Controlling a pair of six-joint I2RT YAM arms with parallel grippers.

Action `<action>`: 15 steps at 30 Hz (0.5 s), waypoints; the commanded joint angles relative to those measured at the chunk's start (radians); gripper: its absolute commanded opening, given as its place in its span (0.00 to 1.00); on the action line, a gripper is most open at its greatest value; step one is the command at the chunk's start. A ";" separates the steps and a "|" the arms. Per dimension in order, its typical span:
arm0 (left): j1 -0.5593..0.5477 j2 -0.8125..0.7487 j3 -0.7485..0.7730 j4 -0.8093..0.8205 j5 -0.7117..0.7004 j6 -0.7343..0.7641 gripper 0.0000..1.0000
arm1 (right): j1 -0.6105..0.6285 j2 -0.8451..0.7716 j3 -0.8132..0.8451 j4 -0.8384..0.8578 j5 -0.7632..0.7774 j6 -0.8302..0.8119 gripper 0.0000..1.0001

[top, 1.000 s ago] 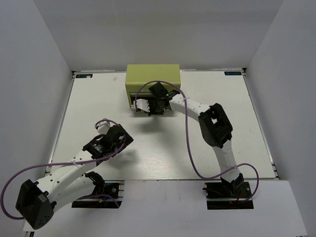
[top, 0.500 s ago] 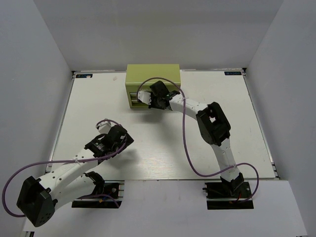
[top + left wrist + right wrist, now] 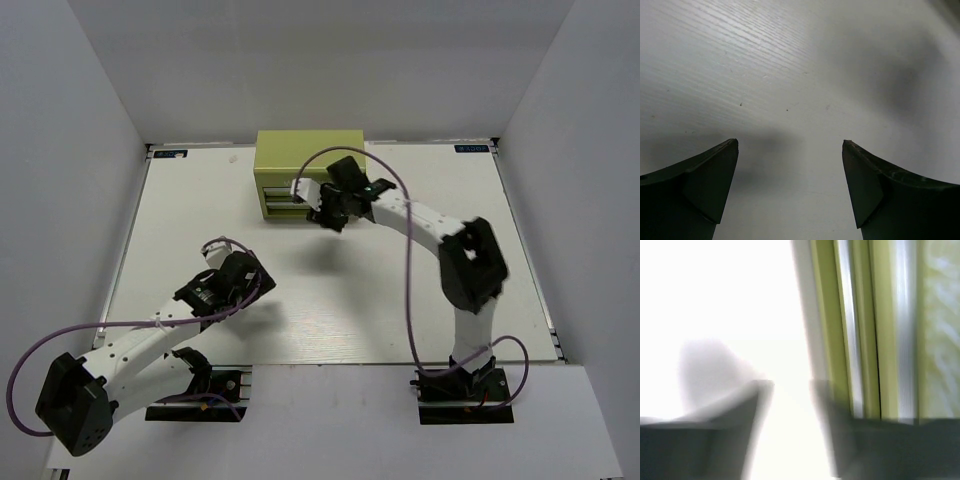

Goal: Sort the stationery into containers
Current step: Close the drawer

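Note:
The containers are the two drawers (image 3: 277, 196) of a yellow-green chest (image 3: 310, 150) at the back of the table; both fronts sit flush. My right gripper (image 3: 308, 200) hovers just in front of them, a little to the right. In the blurred right wrist view the right gripper (image 3: 792, 385) shows a gap of bright table between its fingers, and the chest's (image 3: 880, 330) silver handles run just right of it. My left gripper (image 3: 215, 252) hangs open and empty over bare table at the near left, as the left wrist view of the left gripper (image 3: 790, 145) confirms. No stationery is in view.
White walls close in the table (image 3: 200, 200) on the left, back and right. The right arm's elbow (image 3: 475, 265) stands high at the right, with a purple cable looping over the gripper and forearm. Both arm bases sit at the near edge.
My right gripper has gone from shut to open at the chest front, and its elbow has swung to the right. The left arm has barely shifted.

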 commanded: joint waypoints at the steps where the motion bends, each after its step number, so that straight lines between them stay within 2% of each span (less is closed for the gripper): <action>1: -0.004 -0.030 0.009 0.089 0.041 0.093 0.94 | -0.020 -0.271 -0.182 0.047 -0.191 0.201 0.75; 2: -0.004 -0.041 0.009 0.103 0.041 0.108 0.96 | -0.025 -0.345 -0.222 0.192 -0.062 0.276 0.90; 3: -0.004 -0.050 0.009 0.119 0.053 0.123 0.97 | -0.027 -0.400 -0.309 0.230 0.001 0.352 0.90; 5: -0.004 -0.050 0.000 0.154 0.064 0.163 0.98 | -0.034 -0.463 -0.342 0.294 0.158 0.435 0.90; 7: -0.004 -0.050 0.000 0.175 0.064 0.188 0.99 | -0.046 -0.508 -0.362 0.284 0.301 0.454 0.90; 10: -0.004 -0.050 0.010 0.221 0.086 0.237 0.99 | -0.069 -0.574 -0.426 0.281 0.418 0.497 0.90; 13: -0.004 -0.010 0.055 0.264 0.098 0.295 0.99 | -0.089 -0.684 -0.579 0.313 0.470 0.540 0.90; 15: -0.004 0.024 0.076 0.274 0.118 0.355 0.99 | -0.103 -0.761 -0.623 0.316 0.495 0.586 0.90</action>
